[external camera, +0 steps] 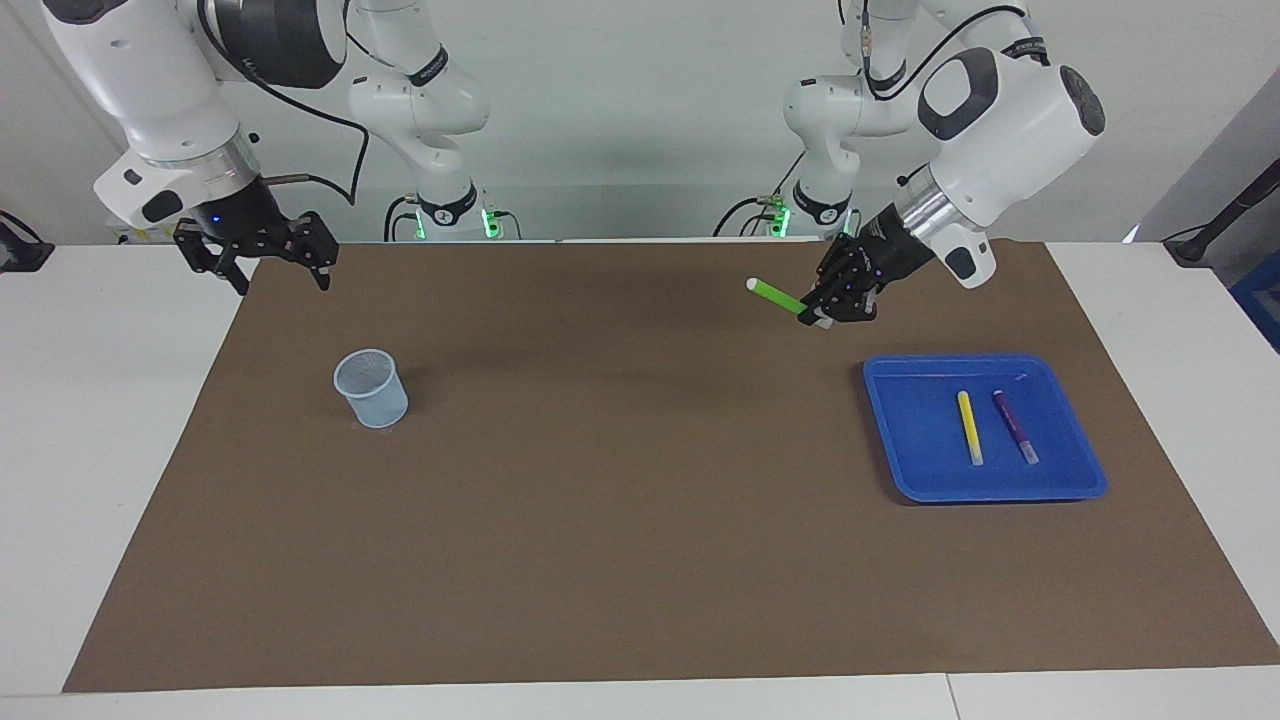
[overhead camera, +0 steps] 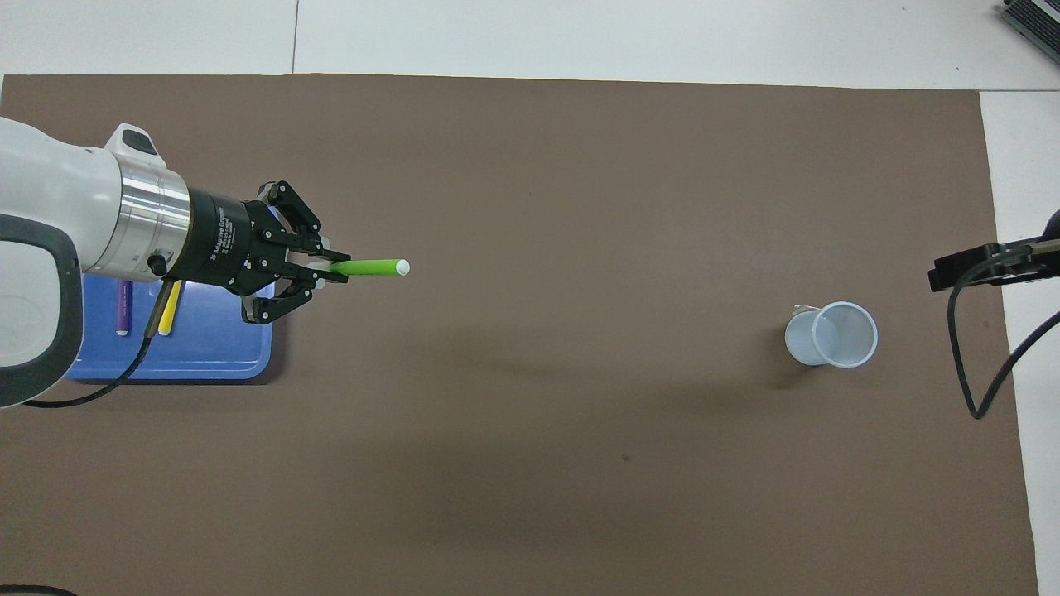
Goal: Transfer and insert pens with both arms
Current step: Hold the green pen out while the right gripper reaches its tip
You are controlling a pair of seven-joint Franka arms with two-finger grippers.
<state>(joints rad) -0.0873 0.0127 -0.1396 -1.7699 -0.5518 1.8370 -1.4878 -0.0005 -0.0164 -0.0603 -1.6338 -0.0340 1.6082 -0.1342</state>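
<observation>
None sit in the cup [external camera: 371,388] yet, we judge; left gripper [external camera: 822,312] pinches the green pen [external camera: 778,294], right gripper [external camera: 262,258] waits spread wide, two pens [external camera: 970,427] remain in the tray [external camera: 900,440].

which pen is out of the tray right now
The green pen, held in the air by the left gripper. The yellow pen and purple pen lie in the blue tray.

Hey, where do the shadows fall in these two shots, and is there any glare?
Facing view: soft shadow on the mat beside the cup; faint glare streak on the blue tray rim. Overhead view: broad dim shadow bands on the mat, dark edge under the tray; no glare.
</observation>
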